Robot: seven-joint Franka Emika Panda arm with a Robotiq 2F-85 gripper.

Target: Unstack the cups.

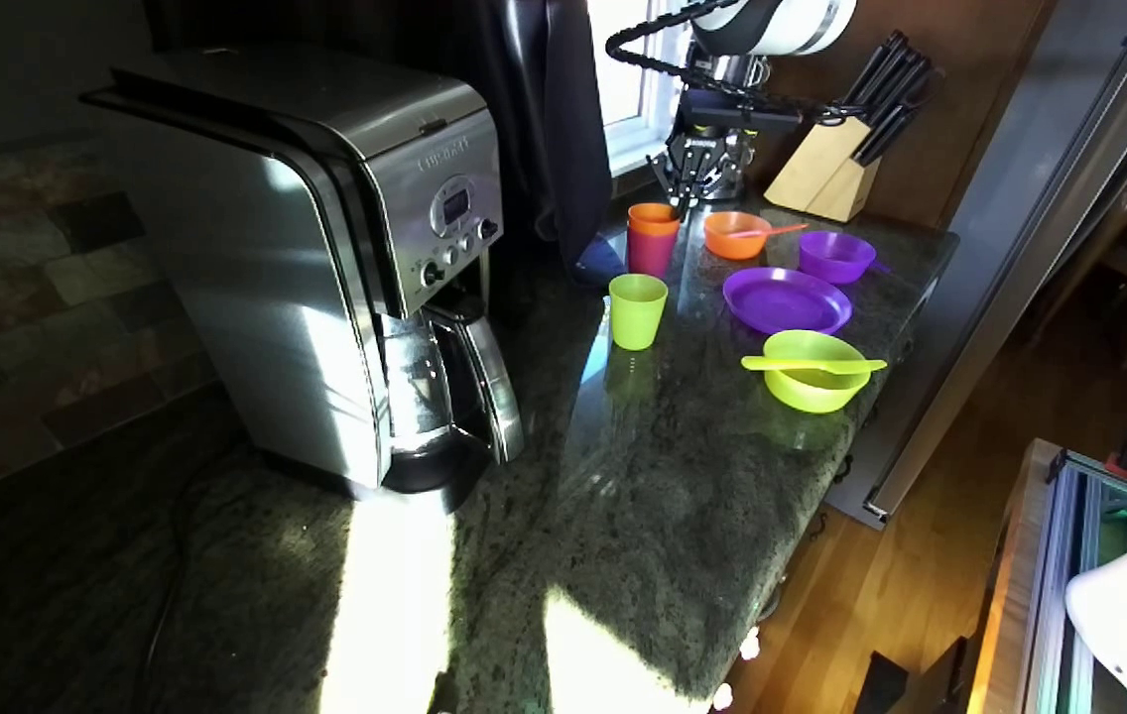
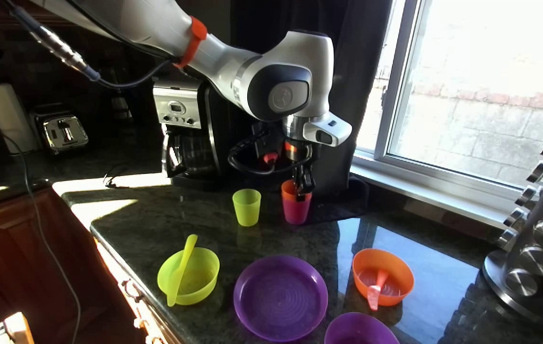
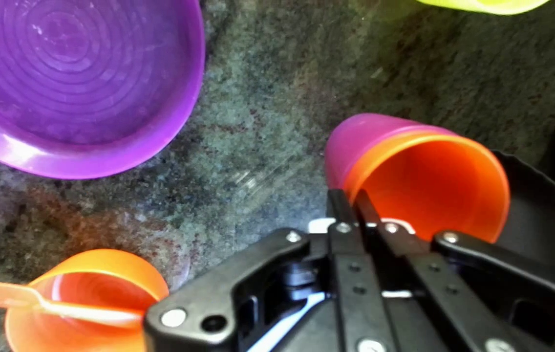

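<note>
One lime green cup [image 1: 637, 315], smooth tapered plastic, stands in an exterior view on the dark, mottled, glossy desk [image 1: 623, 516]; just beyond it an orange cup [image 1: 651, 222] sits nested in a magenta cup [image 1: 652, 256], a band of orange showing above. Left and nearer rises a boxy coffee maker [image 1: 276, 268] of brushed metal; to the right lie a round, shallow purple plate [image 1: 787, 300] and a rounded lime green bowl [image 1: 812, 395] with a slim plastic utensil [image 1: 814, 366] across it, and at the far end stands a slanted wooden knife block [image 1: 823, 171]. In an exterior view the orange cup and magenta cup stand upright, right of the lime green cup, beneath the smooth, white, rounded arm [image 2: 226, 64], with the black jaws down at the rim; nearer and further right, an orange bowl [image 2: 398, 270] carries a spoon [image 2: 377, 286]. The wrist view shows concentric rings in the purple plate's base and rust-coloured flecks in the desk. There the orange cup, seated in the magenta cup, lies at the ends of the jaws, which are clenched on its rim: the left of the two fingertips [image 3: 340, 208] outside the wall, the right inside.
</note>
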